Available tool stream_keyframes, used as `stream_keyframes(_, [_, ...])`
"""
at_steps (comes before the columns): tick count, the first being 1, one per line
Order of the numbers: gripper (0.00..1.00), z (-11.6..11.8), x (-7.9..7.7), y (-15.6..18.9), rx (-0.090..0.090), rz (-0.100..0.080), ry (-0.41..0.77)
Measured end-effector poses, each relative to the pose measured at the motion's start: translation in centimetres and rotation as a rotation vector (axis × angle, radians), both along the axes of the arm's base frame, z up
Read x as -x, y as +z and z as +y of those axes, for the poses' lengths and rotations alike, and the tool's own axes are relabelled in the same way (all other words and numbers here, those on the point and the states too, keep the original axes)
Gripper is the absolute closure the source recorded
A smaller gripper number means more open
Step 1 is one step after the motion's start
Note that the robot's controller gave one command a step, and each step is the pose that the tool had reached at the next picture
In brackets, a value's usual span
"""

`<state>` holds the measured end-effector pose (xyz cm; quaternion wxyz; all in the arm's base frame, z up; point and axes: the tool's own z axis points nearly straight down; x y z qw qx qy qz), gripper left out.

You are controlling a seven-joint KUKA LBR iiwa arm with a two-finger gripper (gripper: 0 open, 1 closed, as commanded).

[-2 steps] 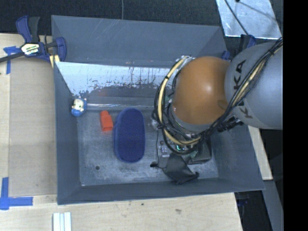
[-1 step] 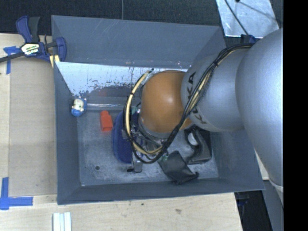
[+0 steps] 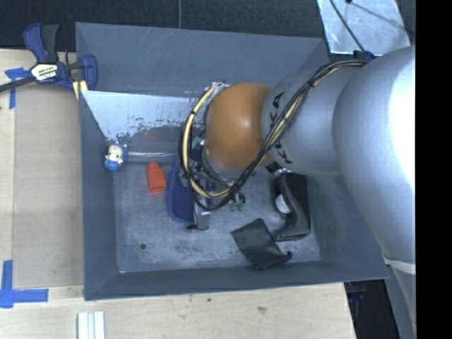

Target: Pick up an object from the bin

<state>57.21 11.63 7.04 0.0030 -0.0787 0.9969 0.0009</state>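
Observation:
My gripper [image 3: 200, 220] reaches down near the middle of the bin floor, mostly hidden under the arm's orange cover. Right beside it on the left, touching or nearly so, lies a dark blue soft-looking thing [image 3: 179, 193]. Whether it is held I cannot tell. An orange block [image 3: 155, 178] lies a little further left. To the right of the gripper, a crumpled black piece [image 3: 260, 244] rests near the front wall.
A clear bottle with a blue and white cap [image 3: 115, 157] lies along the back left wall. A black device with a white patch [image 3: 290, 205] sits at the right, partly under the arm. The arm covers the bin's right half.

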Motion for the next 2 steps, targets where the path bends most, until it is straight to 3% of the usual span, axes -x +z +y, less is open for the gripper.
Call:
stream_keyframes(1, [1.00, 0.2, 0.1, 0.3, -0.002, 0.001, 0.001])
stream_keyframes(2, [1.00, 0.6, -3.5, 13.0, 0.000, -0.005, 0.008])
